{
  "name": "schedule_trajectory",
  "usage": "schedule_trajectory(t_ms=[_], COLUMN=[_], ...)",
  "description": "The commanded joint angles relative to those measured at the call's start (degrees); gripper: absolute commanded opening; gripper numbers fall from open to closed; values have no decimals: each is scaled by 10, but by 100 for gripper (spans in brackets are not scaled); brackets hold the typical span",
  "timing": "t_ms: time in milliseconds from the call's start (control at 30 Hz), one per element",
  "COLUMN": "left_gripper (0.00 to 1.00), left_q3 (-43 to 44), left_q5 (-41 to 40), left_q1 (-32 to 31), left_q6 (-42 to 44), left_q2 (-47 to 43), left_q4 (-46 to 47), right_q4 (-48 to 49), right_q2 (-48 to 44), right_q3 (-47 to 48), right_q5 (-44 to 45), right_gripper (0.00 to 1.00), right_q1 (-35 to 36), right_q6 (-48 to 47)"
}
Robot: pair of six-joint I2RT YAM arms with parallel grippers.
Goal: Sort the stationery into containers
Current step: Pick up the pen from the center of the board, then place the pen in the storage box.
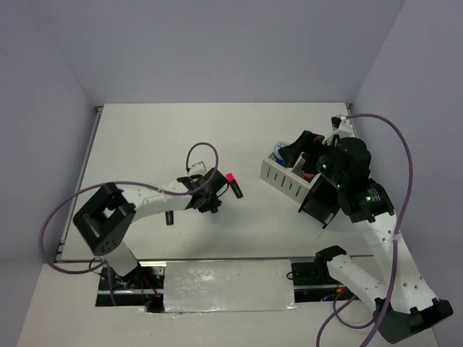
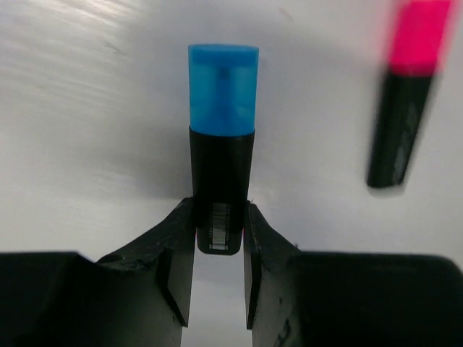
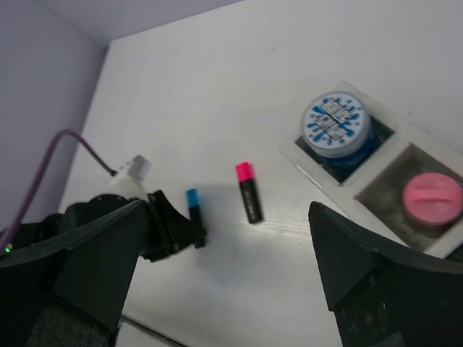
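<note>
Mid-table, a bit left of centre in the top view: left gripper (image 1: 208, 196) is down at the table (image 1: 145, 137). In the left wrist view its jaws are pinched narrow on the blue highlighter (image 2: 222, 144), gripping the black barrel near the tail end, with the blue cap pointing toward the top of the frame. I can't tell whether the barrel is on the surface or just off it.

Pink highlighter (image 2: 405, 94) lies loose on the table in the upper right of that frame. It's near the blue one but not touching, roughly parallel, cap also up-frame, and blurred.

Right gripper (image 3: 224, 289) has its jaws spread wide with nothing between them, fingers at the lower corners of the right wrist frame. It sits over the right side of the table, at the white box (image 3: 318, 163).

That box sits at the right edge of the frame. A blue tin (image 3: 336, 123) is in the upper compartment and the pink tube (image 3: 432, 200) in the lower-right one, seen end-on, so only its round top shows.
</note>
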Motion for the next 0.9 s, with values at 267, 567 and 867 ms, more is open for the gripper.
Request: schedule_trajectory(t_ms=[267, 567, 867], left_gripper=[0, 0, 0], left_q3=[-87, -45, -50], left_q5=[214, 253, 258], left_q1=[-55, -65, -66], left_q6=[395, 428, 431], left_q2=[-232, -247, -270], left_q4=[321, 317, 321], right_q4=[122, 113, 89], right_q2=[97, 137, 141], right_q3=[20, -19, -45], right_q5=[-131, 15, 117], right_gripper=[100, 89, 81], right_q1=[119, 214, 242], right_q6=[66, 102, 126])
